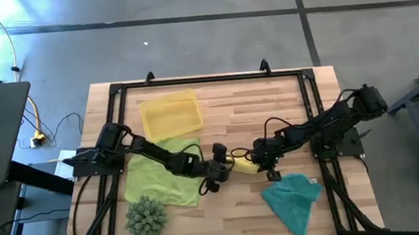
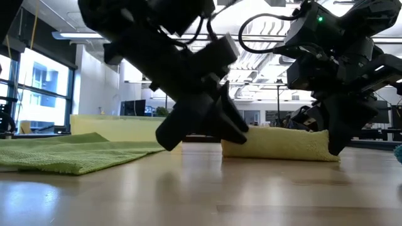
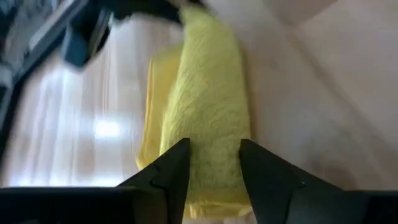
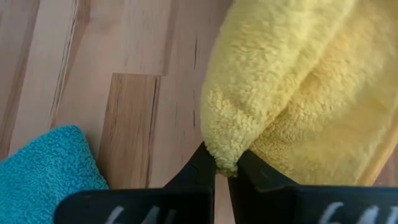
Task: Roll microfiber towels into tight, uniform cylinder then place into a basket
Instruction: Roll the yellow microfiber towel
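Here no writing is legible. The left gripper [image 3: 214, 165] straddles the rolled yellow towel [image 3: 211, 106], fingers apart. The right gripper [image 4: 225, 167] pinches its other end.

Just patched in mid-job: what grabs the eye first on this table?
Both grippers meet at the rolled yellow towel mid-table: the right gripper pinches one end, the left gripper straddles the other. The lime green towel lies flat left of it, below the empty basket; the teal towel sits crumpled at right.
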